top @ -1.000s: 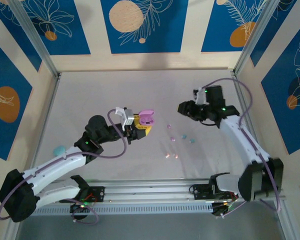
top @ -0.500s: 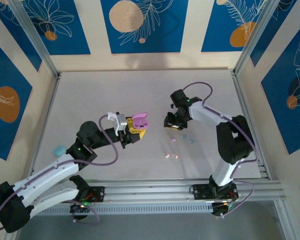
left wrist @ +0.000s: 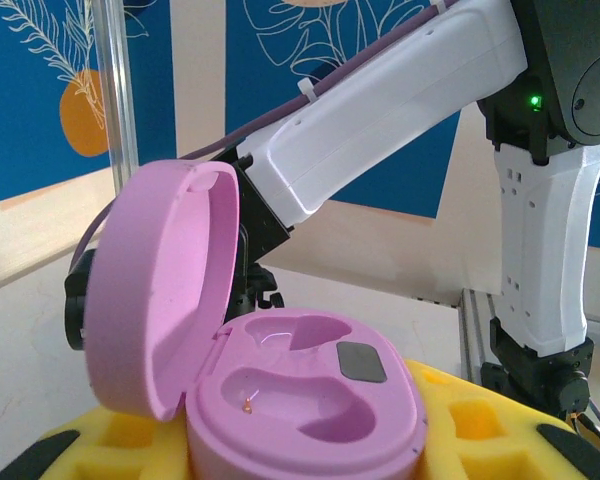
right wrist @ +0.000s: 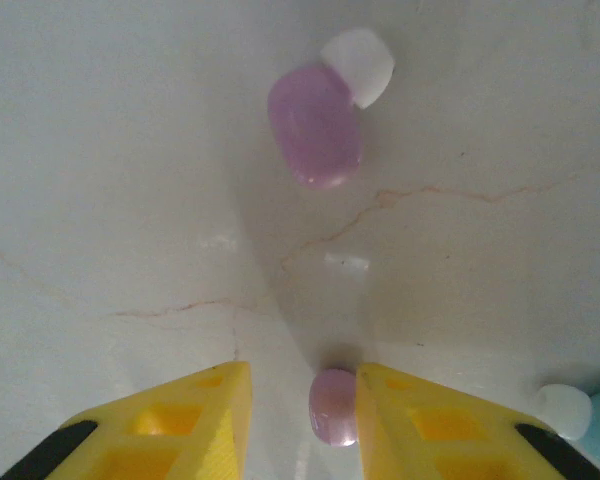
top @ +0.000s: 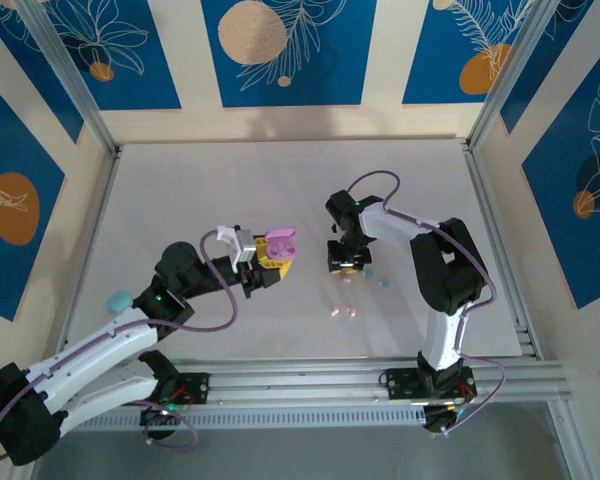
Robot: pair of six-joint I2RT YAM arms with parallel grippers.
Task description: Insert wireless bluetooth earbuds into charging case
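The right arm has come down to the cluster of earbuds in the middle. The left arm has drawn its load back a little toward its own side.

Nearest the arm bases lie the two peach earbuds [top: 334,311], side by side on the table. Just beyond them a blue earbud [top: 384,282] lies to the right of the right gripper [right wrist: 300,400], which points down at the table. Its yellow fingers [right wrist: 420,420] stand apart with a purple earbud [right wrist: 333,405] between them (the bud lies against one finger, with a gap to the other), so the jaws are not yet closed on it. Farther on in the wrist view lies the second purple earbud [right wrist: 316,135], white-tipped and free on the table.

To the left, the left gripper [top: 270,264] is clamped on the pink case [left wrist: 310,400], whose lid [left wrist: 160,290] is swung up. Two hollows and a dark grey patch show in its base. A teal case [top: 117,299] lies well apart, near the table's left edge.
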